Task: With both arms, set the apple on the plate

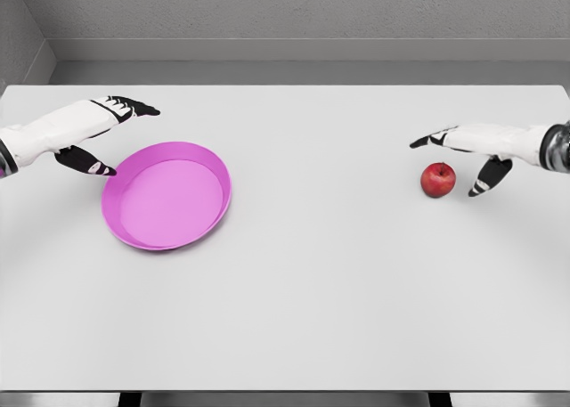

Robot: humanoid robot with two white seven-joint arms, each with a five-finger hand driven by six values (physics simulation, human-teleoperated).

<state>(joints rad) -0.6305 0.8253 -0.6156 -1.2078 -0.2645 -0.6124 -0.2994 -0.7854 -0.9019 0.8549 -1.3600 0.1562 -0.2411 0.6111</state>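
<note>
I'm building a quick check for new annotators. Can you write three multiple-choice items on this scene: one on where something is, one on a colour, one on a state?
1. Where is the apple relative to the plate?
A. On the plate
B. On the table, far to the plate's right
C. Held in the air

2. What colour is the plate?
A. Pink-magenta
B. Blue
C. Green

3. What state is the right robot hand in?
A. Shut on the apple
B. Out of view
C. Open, beside the apple

Answers:
1. B, since the apple rests on the table near the right side, well apart from the plate.
2. A, as the plate's rim and floor are pink-magenta.
3. C, because its fingers are spread around the apple without closing on it; the left robot hand is likewise open by the plate.
</note>
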